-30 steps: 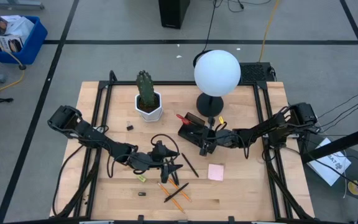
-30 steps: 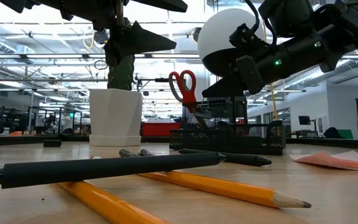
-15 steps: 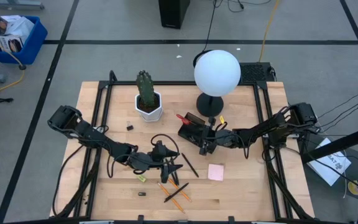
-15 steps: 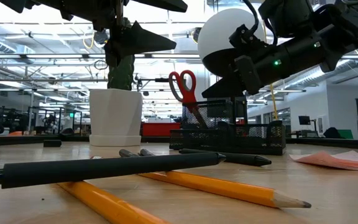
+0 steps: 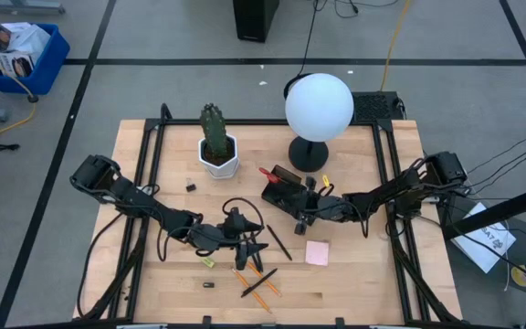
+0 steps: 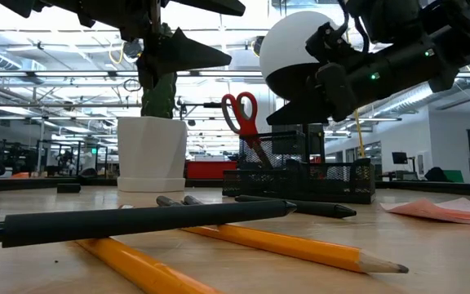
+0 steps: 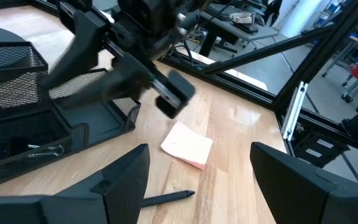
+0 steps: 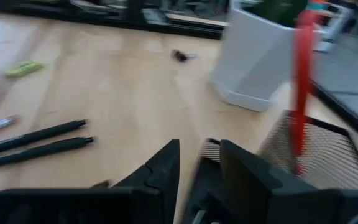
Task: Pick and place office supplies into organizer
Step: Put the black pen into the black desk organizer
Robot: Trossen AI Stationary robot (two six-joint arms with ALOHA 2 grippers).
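Note:
The black mesh organizer (image 5: pixel 284 190) stands at mid table, with the red-handled scissors (image 6: pixel 239 111) stuck in it, handles up. My right gripper (image 5: pixel 303 219) hovers open at the organizer's near right side and holds nothing (image 8: pixel 197 165). My left gripper (image 5: pixel 250 249) hangs wide open above the loose supplies, its fingers apart over a black pen. Black pens (image 5: pixel 278 242) and orange pencils (image 5: pixel 261 291) lie flat on the table near the front. The pink sticky-note pad (image 5: pixel 317 252) lies to their right. A small yellow piece (image 5: pixel 207 262) and black clips (image 5: pixel 208 284) lie to their left.
A white pot with a cactus (image 5: pixel 218 153) stands left of the organizer. A lamp with a white globe (image 5: pixel 319 105) stands behind it. Another small black clip (image 5: pixel 191 187) lies near the pot. Bare wood shows at the front left and right of the pad.
My right gripper has opened beside the organizer and edged slightly toward the table's front edge. My left arm has kept still.

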